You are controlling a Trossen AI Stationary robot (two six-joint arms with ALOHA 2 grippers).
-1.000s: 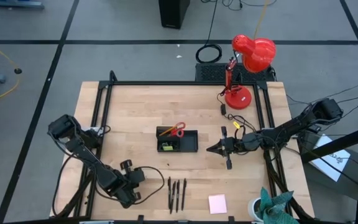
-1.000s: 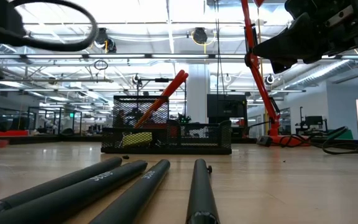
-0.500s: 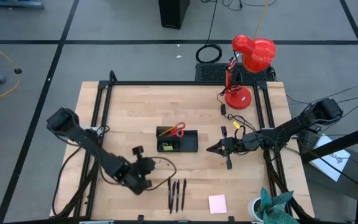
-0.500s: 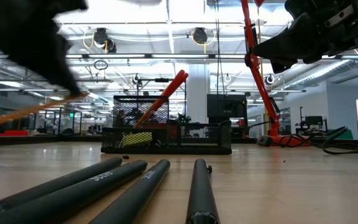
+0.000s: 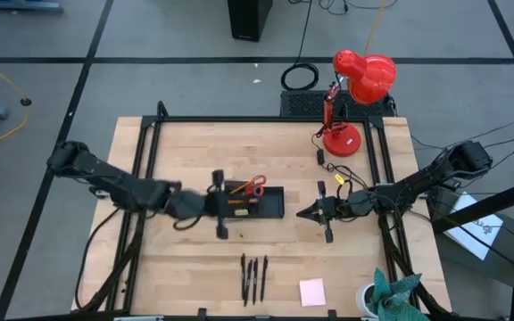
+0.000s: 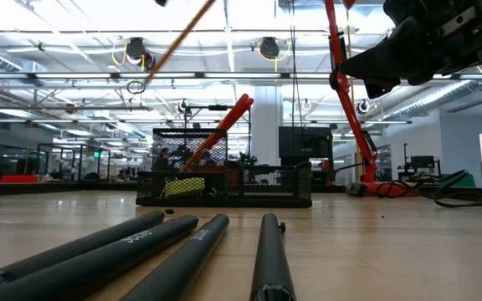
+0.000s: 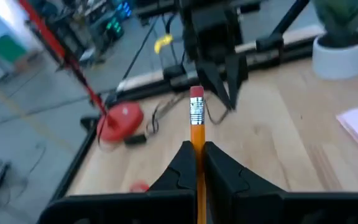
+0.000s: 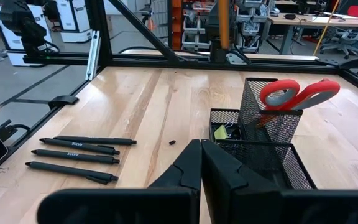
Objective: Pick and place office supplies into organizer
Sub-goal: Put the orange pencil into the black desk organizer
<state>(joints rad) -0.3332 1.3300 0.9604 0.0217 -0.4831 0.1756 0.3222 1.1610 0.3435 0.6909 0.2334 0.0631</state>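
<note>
Four black pens [image 5: 253, 278], one pink sticky-note pad [image 5: 311, 292], one red-handled scissors [image 5: 253, 186], one orange pencil [image 7: 196, 140], one black mesh organizer [image 5: 270, 203], one red desk lamp [image 5: 353, 98]

Bare wood lies open on all sides of the organizer [image 5: 255, 201], but the left gripper [image 5: 223, 203], pinching a pencil [image 7: 196, 134], crowds its left end, and the scissors [image 5: 253, 185] stick up out of the rear cup. To its right the closed right gripper [image 5: 300, 214] hangs in the gap, apparently clear of the tray. Toward the front edge, four pens [image 5: 254, 277] and a pink pad [image 5: 311, 292] lie flat, while the lamp [image 5: 353, 98] and its cables fill the far right corner.
</note>
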